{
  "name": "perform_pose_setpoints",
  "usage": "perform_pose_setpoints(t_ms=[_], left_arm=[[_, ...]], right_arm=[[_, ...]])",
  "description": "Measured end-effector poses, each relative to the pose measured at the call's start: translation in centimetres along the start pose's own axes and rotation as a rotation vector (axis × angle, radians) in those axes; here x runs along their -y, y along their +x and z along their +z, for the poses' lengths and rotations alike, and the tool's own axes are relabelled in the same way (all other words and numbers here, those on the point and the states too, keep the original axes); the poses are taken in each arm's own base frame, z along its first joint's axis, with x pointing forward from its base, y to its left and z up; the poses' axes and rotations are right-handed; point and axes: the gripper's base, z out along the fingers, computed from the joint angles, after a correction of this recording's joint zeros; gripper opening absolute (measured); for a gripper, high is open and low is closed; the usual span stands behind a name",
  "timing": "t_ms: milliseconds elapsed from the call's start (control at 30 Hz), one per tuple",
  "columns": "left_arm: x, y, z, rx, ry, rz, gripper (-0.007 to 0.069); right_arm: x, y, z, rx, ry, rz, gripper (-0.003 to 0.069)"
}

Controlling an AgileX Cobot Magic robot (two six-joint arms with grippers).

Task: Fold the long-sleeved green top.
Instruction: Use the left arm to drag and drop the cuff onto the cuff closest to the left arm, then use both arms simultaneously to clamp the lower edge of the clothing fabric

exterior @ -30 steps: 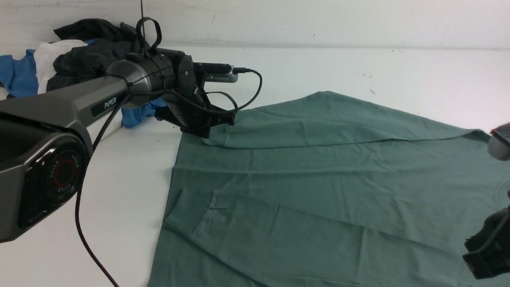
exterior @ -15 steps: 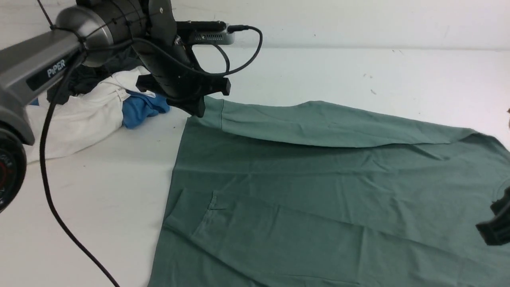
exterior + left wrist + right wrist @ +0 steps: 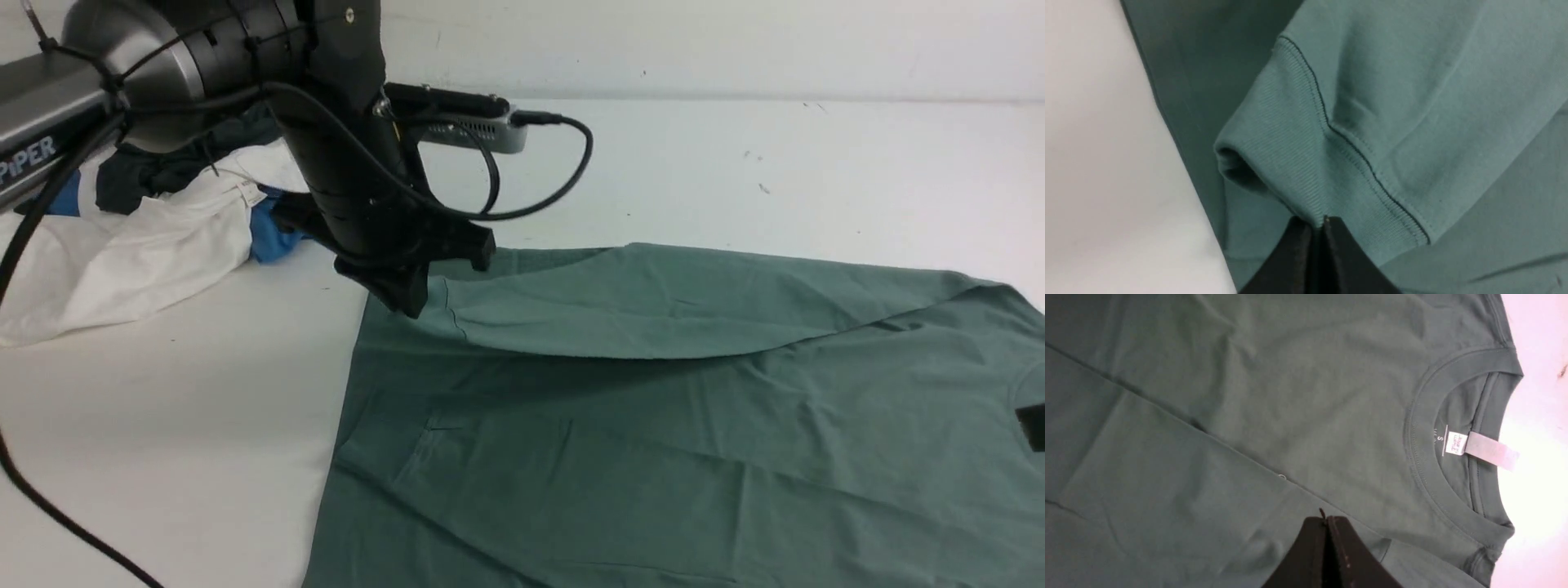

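The green long-sleeved top [image 3: 653,457] lies spread on the white table, its crew neck [image 3: 1419,457] and white neck label [image 3: 1457,443] showing in the right wrist view. My left gripper [image 3: 408,298] is shut on the ribbed cuff [image 3: 1290,163] of the far sleeve [image 3: 637,318]. It holds the cuff lifted, so the sleeve hangs over the top's body. In the left wrist view the left gripper [image 3: 1318,222] pinches the cuff's edge. My right gripper [image 3: 1326,519] is shut with nothing in it, hovering over the top's chest near the neck. Only a black sliver of it [image 3: 1033,426] shows in the front view.
A pile of other clothes sits at the back left: a white garment [image 3: 147,245], a bright blue one [image 3: 277,233] and a dark one [image 3: 163,171]. The left arm's black cable [image 3: 539,196] loops above the sleeve. The wall [image 3: 735,49] closes the table's far side.
My left gripper has lifted the cuff off the table and carried the sleeve nearer, over the top's body. My right arm has drawn almost out of the front view at the right.
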Motion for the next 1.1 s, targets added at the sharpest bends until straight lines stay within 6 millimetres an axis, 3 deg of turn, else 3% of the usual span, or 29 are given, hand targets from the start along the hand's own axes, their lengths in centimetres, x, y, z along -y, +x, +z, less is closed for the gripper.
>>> perform_pose_setpoints(t_ms=[100,267,400,533,800,1000,1033,1100], left_arm=[[-0.1,2.6,-0.1,-0.047,-0.029,-0.049,0.0006],[-0.6,5.2,0.6,-0.110,-0.049,-0.096,0.0006],[-0.3,7.3,2.2,-0.193,-0.058,-0.104,0.0006],[-0.1,8.3,3.1,-0.241,-0.061,-0.099,0.0006],[0.1,8.3,3.2,-0.240,-0.055,-0.105,0.0022],[0.1,8.3,3.3,-0.242,-0.049,-0.096,0.0185],[0.1,8.3,3.3,-0.242,-0.050,-0.094,0.0185],[-0.1,8.3,3.3,-0.238,-0.067,-0.085,0.0269]], right_arm=[[-0.3,0.0,0.0,0.000,-0.040,-0.011,-0.0009],[-0.7,-0.1,0.0,0.011,-0.075,-0.006,-0.0009],[-0.8,-0.3,0.0,0.029,-0.096,-0.011,-0.0009],[-0.9,-0.3,0.0,0.033,-0.101,-0.012,-0.0009],[-1.0,-0.3,-0.1,0.033,-0.115,-0.003,-0.0009],[-1.1,-0.3,0.0,0.030,-0.121,0.001,-0.0009],[-1.1,-0.3,-0.1,0.030,-0.120,0.001,-0.0009],[-1.1,-0.7,0.1,-0.003,-0.123,0.001,-0.0009]])
